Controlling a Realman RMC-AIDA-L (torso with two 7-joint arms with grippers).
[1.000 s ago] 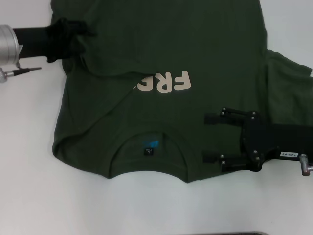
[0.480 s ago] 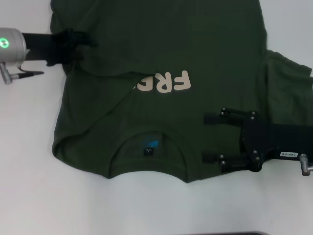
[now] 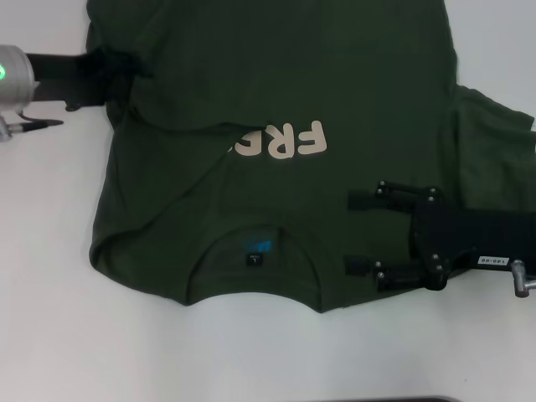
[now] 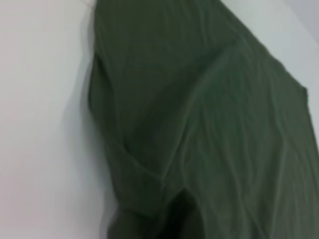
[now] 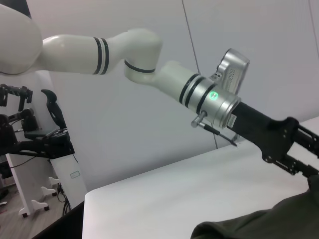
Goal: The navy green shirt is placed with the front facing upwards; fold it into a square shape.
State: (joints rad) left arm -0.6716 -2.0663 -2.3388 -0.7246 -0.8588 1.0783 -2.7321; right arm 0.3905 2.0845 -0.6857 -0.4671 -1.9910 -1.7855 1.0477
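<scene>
Folding the navy green shirt (image 3: 276,100): left gripper (image 3: 117,71) jaws unclear at sleeve — right gripper (image 3: 362,236) jaws wide, anchoring your shoulder.

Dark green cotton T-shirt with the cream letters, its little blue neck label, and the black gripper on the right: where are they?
Dark green cotton T-shirt (image 3: 293,75): head view, plain chest cloth.
Small blue neck label (image 3: 259,248): head view, inside the collar.
Right gripper (image 3: 358,234): head view, midway between its open black fingers, above the shirt's shoulder.
</scene>
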